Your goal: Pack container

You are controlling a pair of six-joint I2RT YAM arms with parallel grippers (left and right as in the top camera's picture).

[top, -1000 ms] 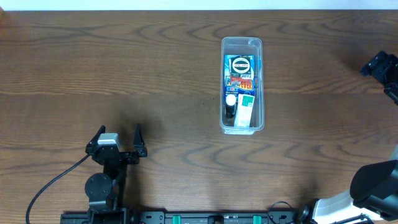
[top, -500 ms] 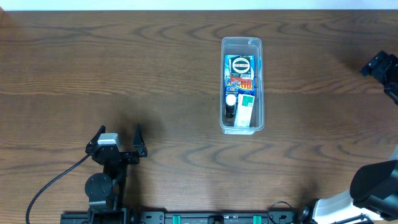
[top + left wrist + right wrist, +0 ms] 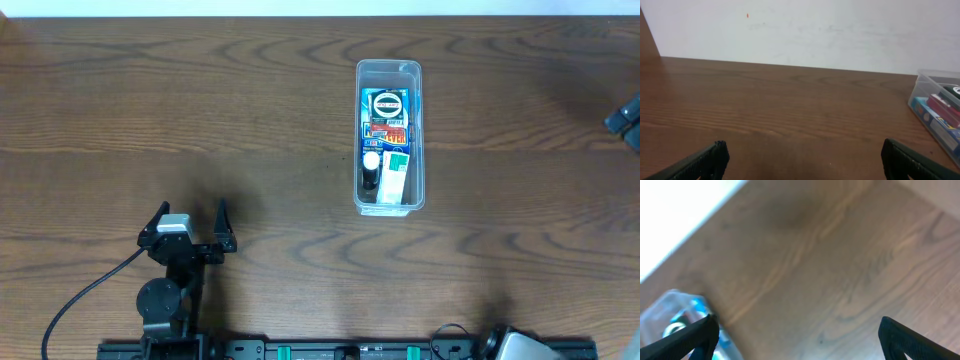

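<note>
Clear plastic catches my eye first: the container [image 3: 389, 70] stands on the table [image 3: 200, 100], right of centre and toward the far edge, its long side running front to back in the overhead view. Inside it I see a blue packet with a round black-and-white mark [image 3: 386, 104] at the far end. A red-and-blue pack [image 3: 387, 133] lies next to that, and a white box with a green patch [image 3: 396, 172] sits at the near end. A small dark bottle with a white cap [image 3: 371, 163] is tucked along the box's left side.

My left fingers [image 3: 222, 212] hover well above the near left of the table, well apart from the container. They are spread wide and hold nothing; the left wrist camera shows bare wood between them and the container's corner at the right edge of its frame.

A dark piece of the right arm [image 3: 627, 118] shows overhead, at the far right edge, and white parts at the near edge. From the right wrist camera, the right fingers [image 3: 910, 339] are also spread wide and hold nothing. The picture is blurred, with the container low at the left, beside one finger.
</note>
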